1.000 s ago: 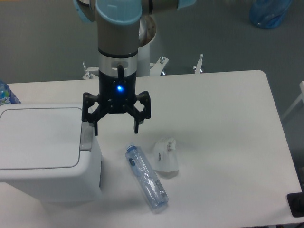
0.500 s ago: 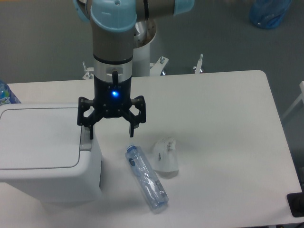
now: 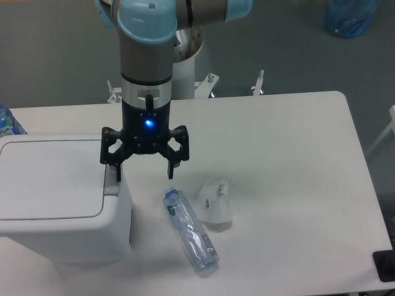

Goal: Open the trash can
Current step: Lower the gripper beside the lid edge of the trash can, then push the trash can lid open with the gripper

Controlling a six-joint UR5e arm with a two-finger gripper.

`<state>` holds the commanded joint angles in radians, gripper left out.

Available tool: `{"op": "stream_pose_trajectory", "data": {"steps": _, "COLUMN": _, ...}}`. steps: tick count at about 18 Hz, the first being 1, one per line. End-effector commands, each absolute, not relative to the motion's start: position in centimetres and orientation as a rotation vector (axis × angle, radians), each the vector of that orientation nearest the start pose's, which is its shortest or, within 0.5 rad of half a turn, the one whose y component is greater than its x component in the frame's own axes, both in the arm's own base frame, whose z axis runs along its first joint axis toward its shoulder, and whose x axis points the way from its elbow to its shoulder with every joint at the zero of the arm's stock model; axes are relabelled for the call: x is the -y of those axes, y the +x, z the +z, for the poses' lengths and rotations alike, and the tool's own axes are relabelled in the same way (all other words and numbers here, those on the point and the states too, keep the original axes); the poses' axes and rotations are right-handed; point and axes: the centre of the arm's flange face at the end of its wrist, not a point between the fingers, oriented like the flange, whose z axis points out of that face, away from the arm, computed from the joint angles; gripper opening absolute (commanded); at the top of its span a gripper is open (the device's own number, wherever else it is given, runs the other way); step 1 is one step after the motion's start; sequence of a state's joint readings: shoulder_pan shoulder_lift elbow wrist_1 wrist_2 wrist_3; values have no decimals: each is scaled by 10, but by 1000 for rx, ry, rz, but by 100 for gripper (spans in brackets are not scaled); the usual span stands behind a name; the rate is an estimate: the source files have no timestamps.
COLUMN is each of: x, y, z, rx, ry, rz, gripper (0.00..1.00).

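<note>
White table (image 3: pixel 290 142) — bearing trash can (image 3: pixel 55 197), plastic bottle (image 3: pixel 190 230), crumpled wrapper (image 3: pixel 216 202).

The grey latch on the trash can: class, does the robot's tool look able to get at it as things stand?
Probably yes. The open tool hangs right beside the grey latch at the closed lid's edge on the trash can, one finger over it. Nothing lies between; the plastic bottle sits aside.

arm: one, reaching in from the top edge, wrist section tilted, pointing down at a slant | wrist: grey and black housing with light-blue joint cap above, blue light lit on its front | gripper (image 3: pixel 144 170): two black fingers (image 3: pixel 174 161) spread wide apart, tips aimed downward | jaws: nothing held between them
</note>
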<state>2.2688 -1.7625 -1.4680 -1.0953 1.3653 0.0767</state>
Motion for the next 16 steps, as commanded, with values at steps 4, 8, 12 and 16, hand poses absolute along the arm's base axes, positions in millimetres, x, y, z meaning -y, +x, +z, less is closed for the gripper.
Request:
{"op": "stream_pose_trajectory", "data": {"steps": 4, "x": -558, "y": -268, "z": 488, "rx": 779, "ry": -2601, "rz": -61, "gripper": 100}}
{"op": "stream_pose_trajectory", "data": {"steps": 8, "x": -560, "y": -265, "z": 488, "rx": 773, "ry": -2603, "rz": -62, "gripper": 100}}
{"op": "stream_pose_trajectory", "data": {"steps": 12, "x": -560, "y": -264, "z": 487, "rx": 772, "ry": -2605, "rz": -63, "gripper": 100}}
{"op": "stream_pose_trajectory", "data": {"steps": 16, "x": -560, "y": -265, "z": 487, "rx": 772, "ry": -2605, "rz": -61, "gripper": 100}}
